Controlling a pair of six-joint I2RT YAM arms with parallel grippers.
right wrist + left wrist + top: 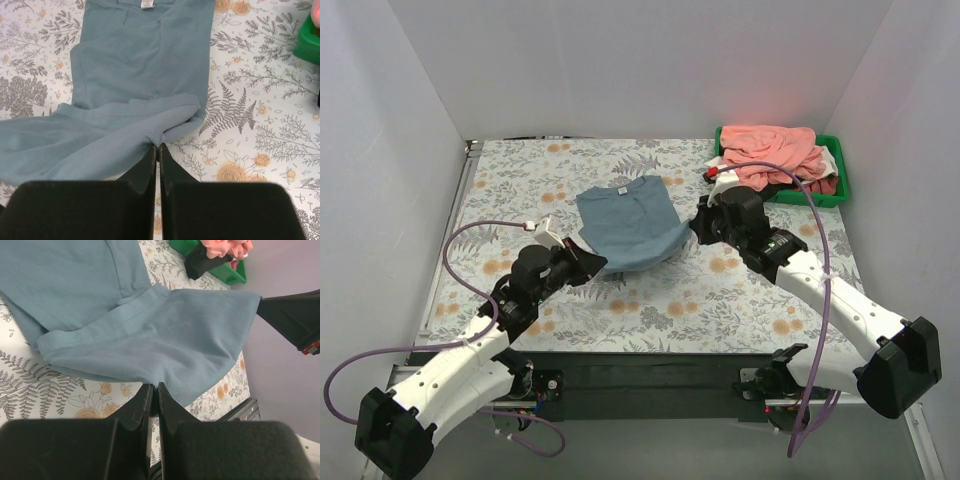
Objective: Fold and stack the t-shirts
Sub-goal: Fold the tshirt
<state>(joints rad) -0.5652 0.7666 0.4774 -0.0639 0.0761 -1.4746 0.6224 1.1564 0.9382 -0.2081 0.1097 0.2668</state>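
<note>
A dusty grey-blue t-shirt lies in the middle of the floral table cover, collar end far, near hem lifted. My left gripper is shut on the hem's left corner; in the left wrist view the cloth is pinched at the gripper. My right gripper is shut on the hem's right corner; the right wrist view shows the shirt pinched at the gripper. Salmon-pink shirts, with white, dark red and black pieces, are piled in a green bin.
The green bin stands at the far right corner and also shows in the left wrist view. White walls enclose the table on three sides. The floral table cover lies bare in front of the shirt.
</note>
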